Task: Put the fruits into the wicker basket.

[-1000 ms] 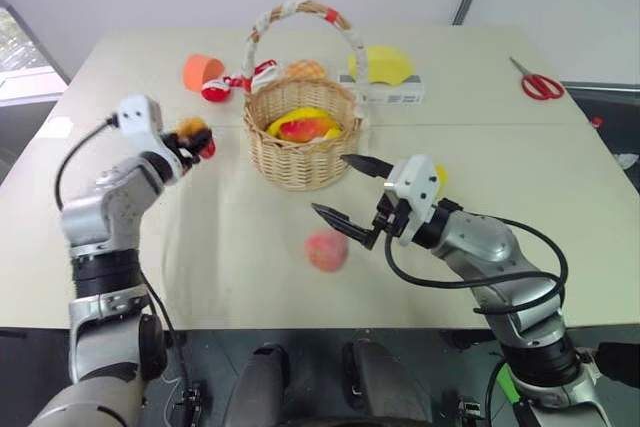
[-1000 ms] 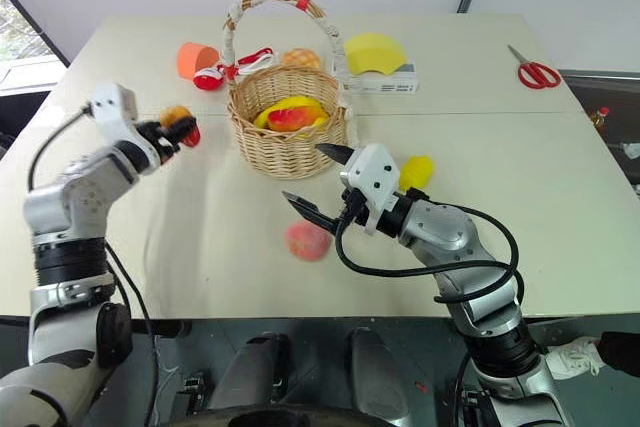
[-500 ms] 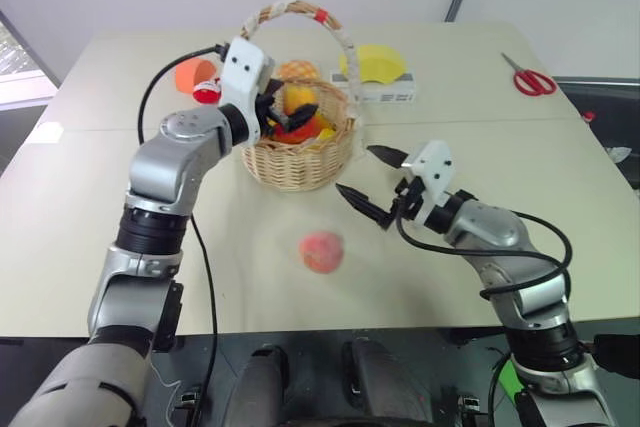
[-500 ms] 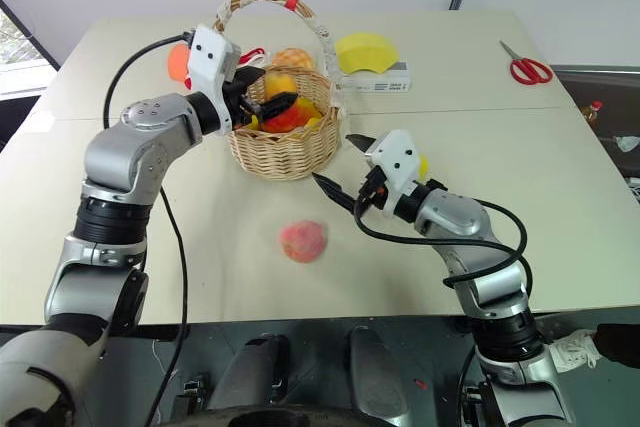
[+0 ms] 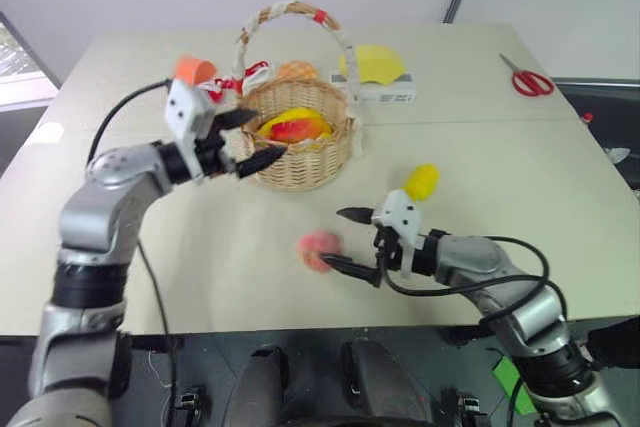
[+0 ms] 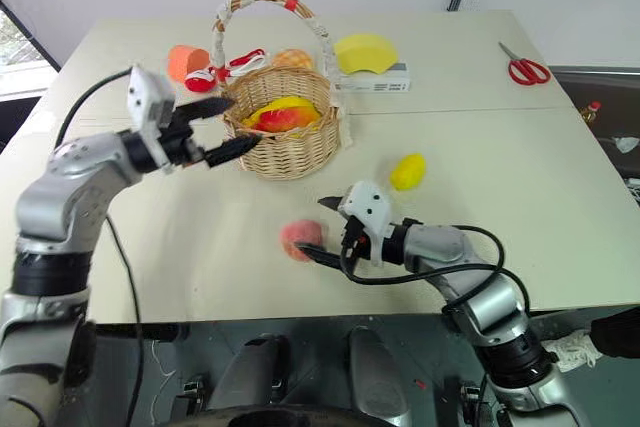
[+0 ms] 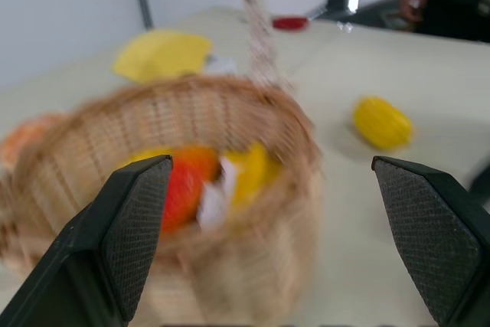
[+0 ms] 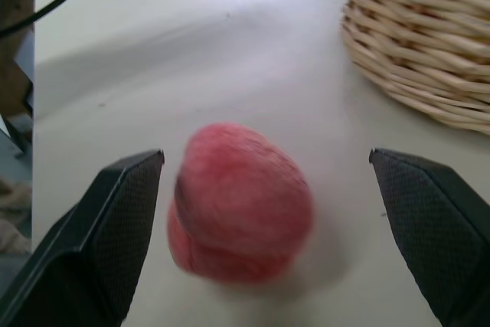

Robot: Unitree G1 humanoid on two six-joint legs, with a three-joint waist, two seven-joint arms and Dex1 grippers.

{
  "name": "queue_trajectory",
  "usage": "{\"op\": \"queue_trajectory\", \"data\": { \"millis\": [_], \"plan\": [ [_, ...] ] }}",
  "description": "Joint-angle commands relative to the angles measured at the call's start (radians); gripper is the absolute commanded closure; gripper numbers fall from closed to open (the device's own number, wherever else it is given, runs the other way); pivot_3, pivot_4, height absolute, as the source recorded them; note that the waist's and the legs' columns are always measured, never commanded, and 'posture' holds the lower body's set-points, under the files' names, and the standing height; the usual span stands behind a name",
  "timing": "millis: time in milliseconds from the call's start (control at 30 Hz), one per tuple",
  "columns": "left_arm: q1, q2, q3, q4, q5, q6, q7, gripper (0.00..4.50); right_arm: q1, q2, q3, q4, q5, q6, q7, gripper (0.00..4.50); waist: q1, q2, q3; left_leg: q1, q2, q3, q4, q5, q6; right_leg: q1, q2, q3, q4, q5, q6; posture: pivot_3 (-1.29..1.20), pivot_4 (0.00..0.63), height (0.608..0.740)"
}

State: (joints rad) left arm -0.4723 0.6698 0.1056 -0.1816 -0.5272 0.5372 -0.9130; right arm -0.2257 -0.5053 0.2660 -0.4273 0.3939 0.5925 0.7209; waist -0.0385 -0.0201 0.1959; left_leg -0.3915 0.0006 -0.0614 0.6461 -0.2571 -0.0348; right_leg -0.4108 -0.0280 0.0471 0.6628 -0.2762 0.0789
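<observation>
1. On the table (image 5: 200, 277), near its front edge: pink peach (image 5: 318, 250) lay loose, well apart from the wicker basket (image 5: 300, 152).
2. Just beside the peach: right gripper (image 5: 345, 239) hung low with both fingers spread wide, one past the fruit's far side and one along its near side, not closed on it.
3. From the right wrist view: peach (image 8: 239, 203) sat between the two finger pads (image 8: 122, 227), nearer one of them, contact not clear.
4. At the basket's left side: left gripper (image 5: 250, 139) fully open, empty, pointed at the rim.
5. Inside the basket: red-orange fruit (image 5: 300, 129) rested against yellow pieces (image 5: 290, 117).
6. Right of the basket, apart from it: yellow corn cob (image 5: 421, 182) lay on bare table.
7. Behind the basket: tan bun (image 5: 298, 70), orange cup (image 5: 194, 70), yellow half-round block (image 5: 378, 62) on a white box (image 5: 395, 93).
8. Far right corner: red scissors (image 5: 527, 80).
</observation>
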Motion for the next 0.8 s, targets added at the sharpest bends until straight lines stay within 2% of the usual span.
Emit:
{"op": "queue_trajectory", "data": {
  "millis": [33, 200, 233, 267, 367, 400, 567, 667, 800],
  "plan": [
    [0.090, 0.054, 0.048, -0.146, -0.064, 0.018, -0.050, 0.03, -0.019, 0.042, 0.005, 0.032, 0.005, 0.027, -0.017, 0.00, 0.000, 0.000, 0.000, 0.000, 0.000, 0.000, 0.000, 0.000, 0.000, 0.000, -0.001, 0.000, -0.001, 0.000, 0.000, 0.00, 0.150, 0.740],
    [0.203, 0.087, 0.058, -0.238, -0.082, 0.042, -0.034, 0.03, -0.035, 0.080, -0.009, 0.071, 0.049, 0.087, -0.001, 0.00, 0.004, 0.000, 0.000, 0.000, -0.001, 0.000, 0.000, 0.000, 0.000, 0.001, -0.002, 0.000, -0.001, 0.000, 0.000, 0.00, 0.150, 0.740],
    [0.213, 0.092, 0.055, -0.244, -0.079, 0.043, -0.030, 0.00, -0.039, 0.082, -0.009, 0.076, 0.051, 0.092, 0.002, 0.54, 0.004, 0.000, 0.000, 0.000, -0.001, 0.000, 0.000, 0.000, 0.000, 0.001, -0.002, 0.000, -0.001, 0.000, 0.000, 0.00, 0.150, 0.740],
    [0.225, 0.094, 0.057, -0.251, -0.080, 0.042, -0.029, 0.00, -0.044, 0.082, -0.009, 0.080, 0.049, 0.094, 0.005, 0.81, 0.003, 0.000, 0.000, 0.000, -0.001, 0.000, 0.000, 0.000, 0.000, 0.001, -0.002, 0.000, -0.001, 0.000, 0.000, 0.00, 0.150, 0.740],
    [0.246, 0.103, 0.066, -0.260, -0.089, 0.042, -0.032, 0.00, -0.058, 0.076, -0.006, 0.086, 0.027, 0.081, 0.010, 2.23, -0.003, 0.000, 0.000, 0.000, -0.001, 0.000, 0.000, 0.000, 0.000, 0.001, -0.001, 0.000, -0.001, 0.000, 0.000, 0.00, 0.150, 0.740],
    [0.250, 0.106, 0.070, -0.262, -0.096, 0.045, -0.032, 0.00, -0.061, 0.070, -0.007, 0.085, 0.019, 0.067, 0.015, 2.41, -0.003, 0.000, 0.000, 0.000, 0.000, 0.000, 0.000, 0.000, 0.000, 0.001, -0.001, 0.000, -0.001, 0.000, 0.000, 0.00, 0.150, 0.740],
    [0.262, 0.126, 0.105, -0.264, -0.136, 0.052, -0.048, 0.00, -0.102, 0.052, -0.104, 0.064, 0.062, 0.010, 0.053, 2.44, -0.004, 0.000, 0.000, 0.000, 0.000, 0.001, 0.000, 0.000, 0.000, 0.000, 0.000, 0.000, -0.001, 0.000, 0.000, 0.00, 0.150, 0.740],
    [0.288, 0.144, 0.141, -0.267, -0.160, 0.056, -0.059, 0.00, -0.188, 0.068, -0.181, 0.094, 0.072, 0.007, 0.009, 2.44, -0.006, 0.000, 0.000, 0.000, 0.000, 0.001, 0.000, 0.000, 0.000, 0.000, 0.000, 0.000, -0.001, 0.000, 0.000, 0.00, 0.150, 0.740],
    [0.325, 0.165, 0.174, -0.262, -0.164, 0.057, -0.064, 0.00, -0.332, 0.132, -0.205, 0.142, 0.062, -0.007, -0.048, 2.44, -0.007, 0.000, 0.000, 0.001, 0.001, 0.001, 0.000, 0.000, 0.000, 0.000, 0.000, 0.000, 0.000, 0.000, 0.000, 0.00, 0.150, 0.740]
  ]
}}
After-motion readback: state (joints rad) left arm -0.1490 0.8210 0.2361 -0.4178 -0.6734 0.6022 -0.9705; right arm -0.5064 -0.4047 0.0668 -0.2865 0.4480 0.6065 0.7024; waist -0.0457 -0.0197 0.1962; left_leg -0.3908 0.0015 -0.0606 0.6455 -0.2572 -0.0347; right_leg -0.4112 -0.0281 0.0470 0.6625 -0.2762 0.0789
